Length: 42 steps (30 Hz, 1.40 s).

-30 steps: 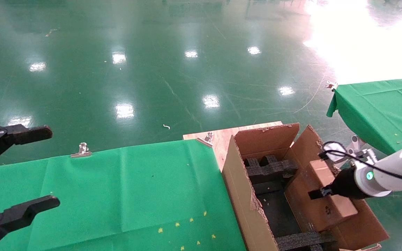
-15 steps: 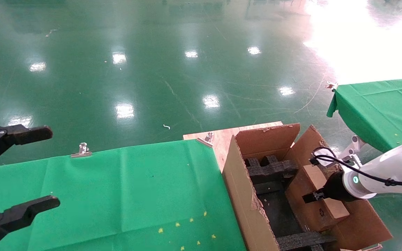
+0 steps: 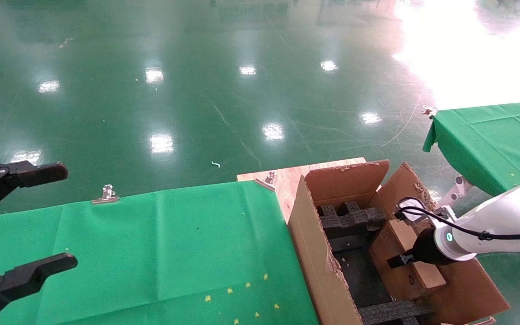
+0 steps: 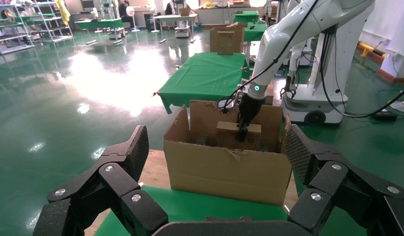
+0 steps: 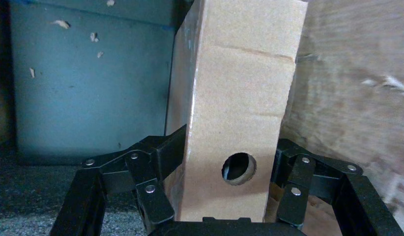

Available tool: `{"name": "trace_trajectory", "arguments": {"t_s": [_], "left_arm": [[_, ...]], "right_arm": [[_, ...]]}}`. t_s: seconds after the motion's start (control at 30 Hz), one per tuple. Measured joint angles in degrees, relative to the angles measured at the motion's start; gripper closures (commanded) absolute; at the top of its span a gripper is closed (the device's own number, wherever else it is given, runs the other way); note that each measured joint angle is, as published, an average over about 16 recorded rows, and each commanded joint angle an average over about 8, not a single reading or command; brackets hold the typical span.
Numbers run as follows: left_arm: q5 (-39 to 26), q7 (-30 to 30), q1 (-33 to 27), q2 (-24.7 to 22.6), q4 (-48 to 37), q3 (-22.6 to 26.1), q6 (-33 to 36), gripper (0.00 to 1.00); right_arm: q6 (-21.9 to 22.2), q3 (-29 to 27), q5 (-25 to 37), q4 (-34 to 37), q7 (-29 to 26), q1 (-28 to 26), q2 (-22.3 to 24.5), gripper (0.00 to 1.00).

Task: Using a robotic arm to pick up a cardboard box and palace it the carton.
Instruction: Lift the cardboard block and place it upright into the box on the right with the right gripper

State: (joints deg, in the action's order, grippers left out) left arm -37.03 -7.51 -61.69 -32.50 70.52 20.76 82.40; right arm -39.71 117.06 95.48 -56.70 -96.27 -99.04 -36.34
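Observation:
The small cardboard box [image 3: 400, 234] is inside the carton [image 3: 314, 243], against its right wall and beside the black foam inserts [image 3: 350, 219]. My right gripper [image 3: 406, 258], on the white robotic arm [image 3: 499, 225], is shut on the box. In the right wrist view the fingers [image 5: 165, 152] clamp both sides of the box [image 5: 239, 108], just by a round hole in its face. The left wrist view shows the carton [image 4: 229, 167] with the box [image 4: 229, 129] held inside it. My left gripper [image 3: 61, 216] is open and empty at the far left, over the green table.
A green cloth table [image 3: 174, 243] with a metal clip [image 3: 105, 194] lies left of the carton. A wooden board [image 3: 287, 178] sits under the carton's far side. A second green table [image 3: 494, 140] stands at the right, with shiny green floor beyond.
My right gripper has carried the cardboard box lower and slightly left, deeper into the carton. The left arm has not moved.

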Motion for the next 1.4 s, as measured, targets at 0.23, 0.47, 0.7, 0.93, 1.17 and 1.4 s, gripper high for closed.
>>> {"name": "trace_trajectory", "arguments": {"t_s": [0.23,0.47,0.7,0.93,1.17,1.4], "left_arm": [[0.0,0.0,0.0,0.0,0.0,0.0,0.0,0.0],[0.0,0.0,0.0,0.0,0.0,0.0,0.0,0.0],[0.0,0.0,0.0,0.0,0.0,0.0,0.0,0.0],[0.0,0.0,0.0,0.0,0.0,0.0,0.0,0.0],[0.0,0.0,0.0,0.0,0.0,0.0,0.0,0.0],[0.0,0.0,0.0,0.0,0.0,0.0,0.0,0.0]], "right_arm": [[0.4,-0.4,-2.1,3.0,2.1,1.8,-1.8,1.0],[0.8,-1.0,-3.8,5.4,3.9,2.9,-3.3,0.53],[0.9,-1.2,-4.6,6.2,4.7,3.2,-3.7,0.0],[0.9,-1.3,-4.5,6.1,4.7,3.0,-3.6,0.0],[0.8,-1.3,-4.2,5.8,4.7,2.3,-3.4,0.0],[0.5,-1.3,-3.7,5.3,4.7,1.4,-2.9,0.0]]}}
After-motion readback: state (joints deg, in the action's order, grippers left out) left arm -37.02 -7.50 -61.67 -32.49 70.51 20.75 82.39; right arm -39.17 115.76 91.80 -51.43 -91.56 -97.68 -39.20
